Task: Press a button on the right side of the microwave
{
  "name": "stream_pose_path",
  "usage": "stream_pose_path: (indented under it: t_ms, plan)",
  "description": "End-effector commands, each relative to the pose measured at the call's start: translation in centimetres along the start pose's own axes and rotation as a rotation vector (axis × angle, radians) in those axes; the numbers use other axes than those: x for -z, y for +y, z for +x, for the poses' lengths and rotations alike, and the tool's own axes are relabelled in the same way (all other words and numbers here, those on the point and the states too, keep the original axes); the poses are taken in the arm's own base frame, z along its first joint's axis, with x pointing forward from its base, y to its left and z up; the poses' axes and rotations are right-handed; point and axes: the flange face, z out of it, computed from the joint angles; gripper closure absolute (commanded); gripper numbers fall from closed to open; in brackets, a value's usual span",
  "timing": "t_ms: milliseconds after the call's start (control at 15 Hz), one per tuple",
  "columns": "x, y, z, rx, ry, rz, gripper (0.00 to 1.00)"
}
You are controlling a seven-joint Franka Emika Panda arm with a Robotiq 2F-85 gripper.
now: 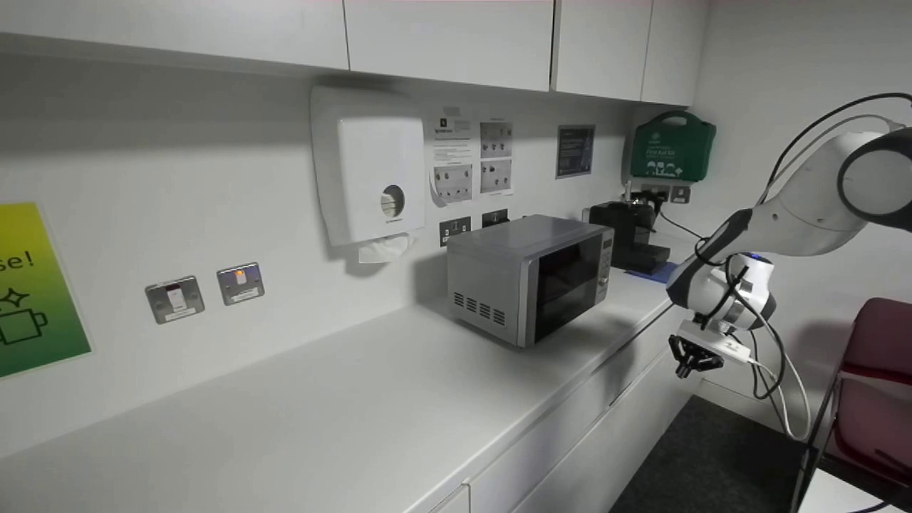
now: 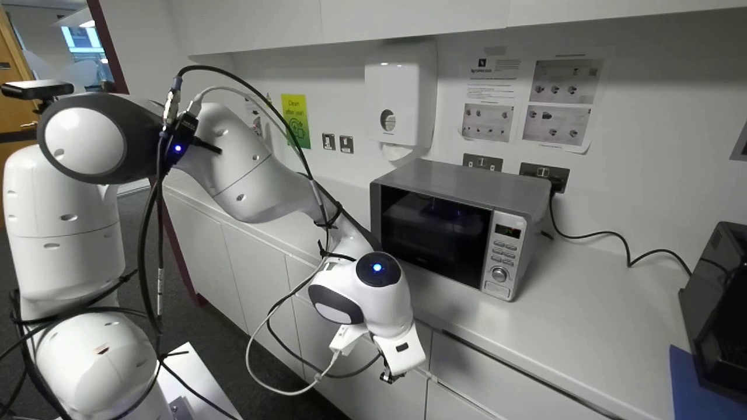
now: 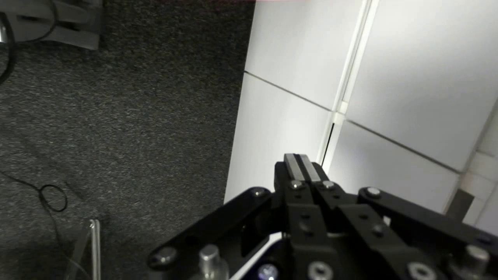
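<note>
The grey microwave (image 1: 484, 285) stands on the counter, its door shut, and shows in both exterior views (image 2: 467, 178). Its narrow control strip (image 2: 503, 256) is right of the dark window (image 2: 435, 233). The strip has a small display, several small buttons (image 2: 504, 253), a round knob (image 2: 499, 274) and a wide button below it. My gripper (image 1: 685, 370) points down in front of the counter, lower than the counter top and apart from the microwave. It is partly hidden by the wrist in an exterior view (image 2: 390, 377). In the wrist view its fingertips (image 3: 301, 157) meet with nothing between them.
The counter edge (image 1: 548, 402) and drawers (image 3: 295, 109) lie beside the gripper. A black machine (image 1: 620, 231) stands on a blue mat (image 1: 659, 272) beyond the microwave. A towel dispenser (image 1: 381, 171) and wall cupboards (image 1: 449, 39) are above. A red chair (image 1: 880, 342) stands near the arm.
</note>
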Motion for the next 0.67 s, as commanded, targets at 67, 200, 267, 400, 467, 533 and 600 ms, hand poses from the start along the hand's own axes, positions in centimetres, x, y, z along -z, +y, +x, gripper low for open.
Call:
stream_pose_path:
  t_ms: [67,200,267,400,467,533,600]
  plan:
    - [5.6,-1.0,1.9,-0.091,0.061,0.006,1.0]
    - [8.0,-2.0,3.0,-0.115,0.093,0.009,1.0]
    - [9.5,-2.5,3.4,-0.124,0.113,0.038,0.75]
    - [7.9,-2.4,3.4,-0.108,0.132,0.002,0.91]
    - [8.6,-2.5,3.6,-0.113,0.135,0.02,0.84]
    - [8.9,-2.5,3.7,-0.115,0.132,0.033,0.76]
    - [9.0,-2.4,3.7,-0.117,0.131,0.037,0.75]
